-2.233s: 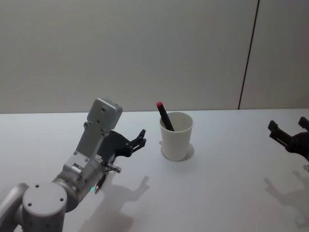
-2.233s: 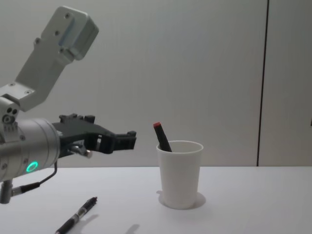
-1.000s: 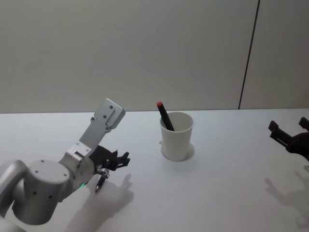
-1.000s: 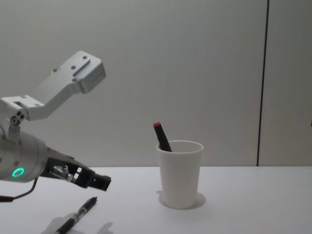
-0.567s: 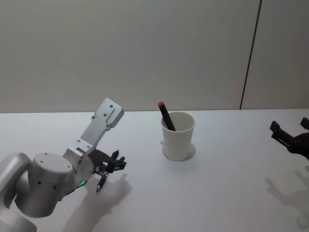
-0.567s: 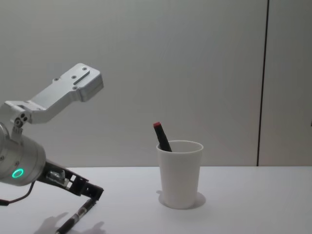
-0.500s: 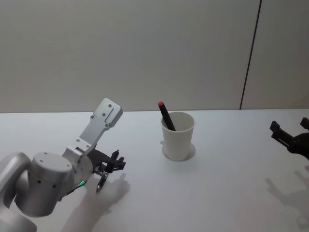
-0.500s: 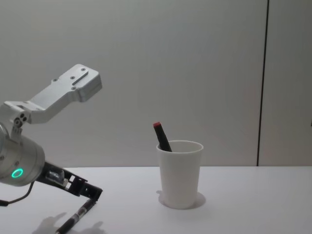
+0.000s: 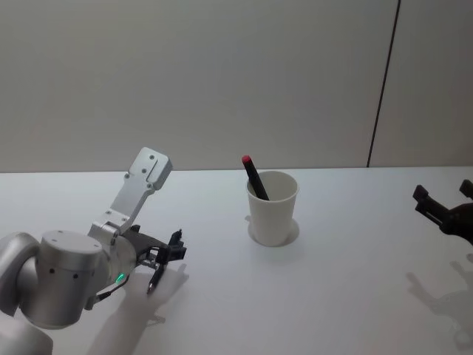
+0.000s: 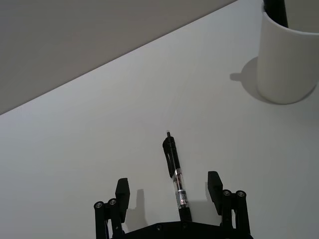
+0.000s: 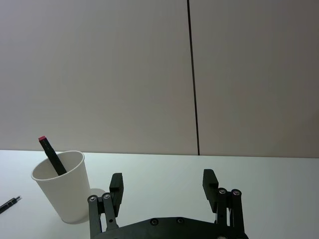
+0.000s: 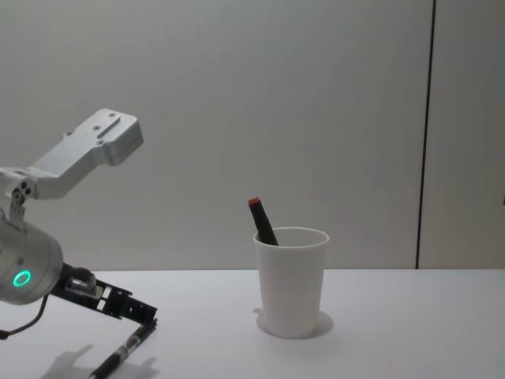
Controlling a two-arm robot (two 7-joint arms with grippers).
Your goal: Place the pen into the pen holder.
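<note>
Nearest to us, at our left, the left gripper [image 10: 168, 184] hangs low over the white tabletop [image 9: 347, 288] with its fingers [image 10: 122, 188] spread apart and released, grasping nothing. The pen [image 10: 176, 177], a slim black one with a clear section in its barrel, lies flat on the tabletop in the gap between those fingers, touched by neither, and it runs out ahead of the gripper. We cannot tell whether the fingertips rest on the surface or stop just above it. Farther out and to the right of the pen, well apart from it, stands the pen holder [image 9: 272, 211], a plain white paper cup, upright. A second pen with a black barrel and a red end [image 9: 252, 176] already leans inside it, tilted to the left and rising past the rim. At our right edge, the right gripper [image 11: 163, 180] is held above the tabletop, well apart from the cup, its fingers likewise opened wide and holding nothing. Behind everything we see a pale wall [image 9: 207, 81], crossed on the right by a thin dark vertical seam [image 9: 383, 85].
</note>
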